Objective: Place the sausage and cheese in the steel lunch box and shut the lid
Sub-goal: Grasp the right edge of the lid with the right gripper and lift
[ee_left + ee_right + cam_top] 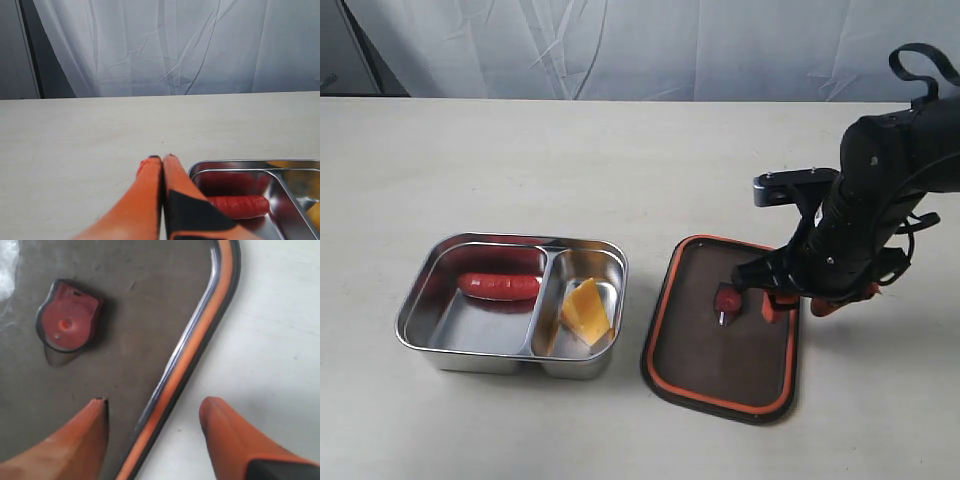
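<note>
Over the right rim of the lid (pixel 700 350), about midway along it, the right gripper (pixel 154 405) is set for a grasp.
Its jaws stand wide and hold nothing. One fingertip is above the lid and the other above bare table, so the orange seal rim runs between them, ready for pinching. The sausage (pixel 500 286) and cheese (pixel 585 310) lie in separate compartments of the steel lunch box (pixel 490 362), just left of the lid. The left gripper (pixel 162 160), pressed shut and empty, sits off to the box's left.

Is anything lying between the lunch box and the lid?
No. The exterior view shows only a narrow strip of bare table between the lunch box and the lid; they lie apart.
</note>
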